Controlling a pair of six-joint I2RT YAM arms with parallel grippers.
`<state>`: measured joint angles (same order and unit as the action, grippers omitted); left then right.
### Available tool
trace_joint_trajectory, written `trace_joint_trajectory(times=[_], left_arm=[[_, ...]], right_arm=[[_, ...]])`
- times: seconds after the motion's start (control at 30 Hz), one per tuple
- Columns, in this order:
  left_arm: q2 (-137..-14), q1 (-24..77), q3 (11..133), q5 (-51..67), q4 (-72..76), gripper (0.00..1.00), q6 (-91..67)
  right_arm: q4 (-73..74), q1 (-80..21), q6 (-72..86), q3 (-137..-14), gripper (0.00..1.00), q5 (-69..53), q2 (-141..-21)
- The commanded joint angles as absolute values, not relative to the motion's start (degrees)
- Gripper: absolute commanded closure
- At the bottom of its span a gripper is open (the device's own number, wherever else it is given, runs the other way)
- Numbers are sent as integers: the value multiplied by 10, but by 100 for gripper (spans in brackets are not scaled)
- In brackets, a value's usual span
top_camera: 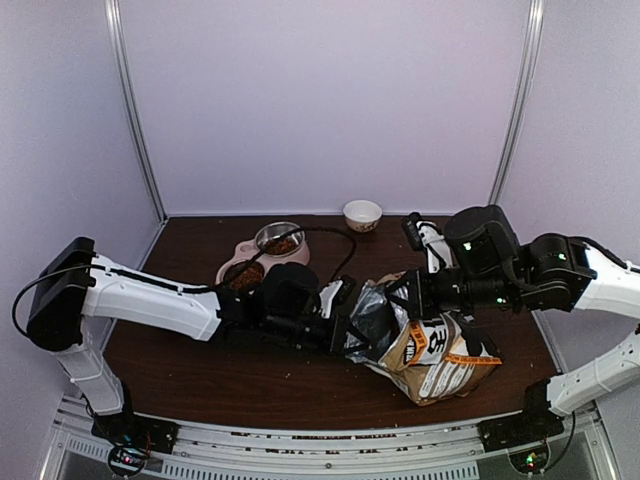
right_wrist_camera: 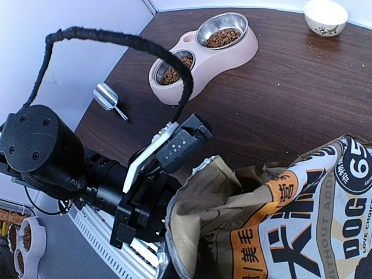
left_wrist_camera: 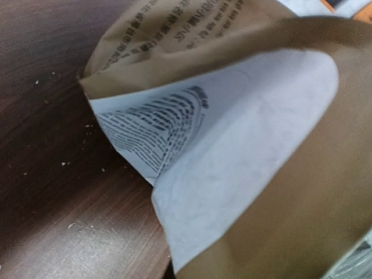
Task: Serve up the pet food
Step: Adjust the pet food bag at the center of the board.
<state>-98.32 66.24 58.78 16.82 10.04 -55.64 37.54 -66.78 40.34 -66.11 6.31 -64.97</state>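
Note:
The pet food bag (top_camera: 435,355) lies on the brown table, its silver-lined mouth turned left. My left gripper (top_camera: 345,322) sits at that mouth, shut on the rim; the right wrist view shows the left gripper (right_wrist_camera: 165,224) against the folded kraft edge of the bag (right_wrist_camera: 302,221). White and brown paper of the bag (left_wrist_camera: 244,145) fills the left wrist view and hides the fingers. My right gripper (top_camera: 398,297) is shut on the bag's upper edge. Brown pet food (right_wrist_camera: 222,38) lies in both bowls of the pink feeder (right_wrist_camera: 200,72).
The pink feeder (top_camera: 245,250) stands behind the left arm. A small white bowl (top_camera: 362,214) is at the back wall. A metal scoop (right_wrist_camera: 106,96) lies on the table left of the feeder. A black cable (right_wrist_camera: 116,38) arcs over the left wrist.

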Motion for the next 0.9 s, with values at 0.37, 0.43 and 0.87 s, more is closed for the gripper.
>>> trace_joint_trajectory(times=[0.37, 0.43, 0.87], left_arm=[[-880, 702, 727, 227, 195, 100, -454], [-874, 704, 741, 227, 192, 100, -451], [-862, 725, 766, 209, 246, 100, -468]], right_arm=[[397, -672, 342, -765, 100, 85, -659], [401, -672, 336, -771, 100, 84, -663], [389, -671, 313, -796, 100, 57, -707]])
